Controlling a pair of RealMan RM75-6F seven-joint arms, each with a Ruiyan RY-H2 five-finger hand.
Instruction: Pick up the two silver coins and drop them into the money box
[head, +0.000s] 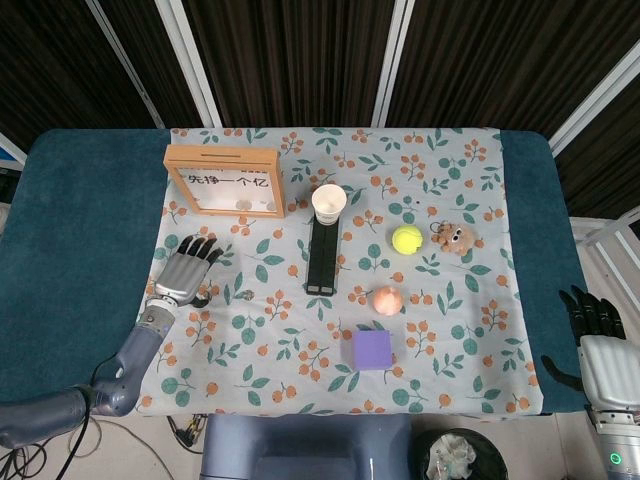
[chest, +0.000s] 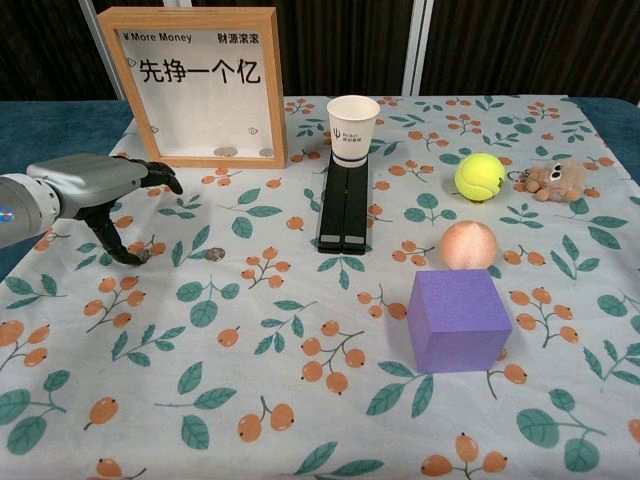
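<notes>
Low over the cloth, the left hand spreads its fingers, thumb touching one coin, seemingly to pinch it.

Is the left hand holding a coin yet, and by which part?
Nothing held: left hand hovers with its thumb tip down by one coin; the other coin lies apart.

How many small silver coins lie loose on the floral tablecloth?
2: one small silver coin lies free beside the left hand; the other coin at its thumb tip. That hand may hide more.
</notes>
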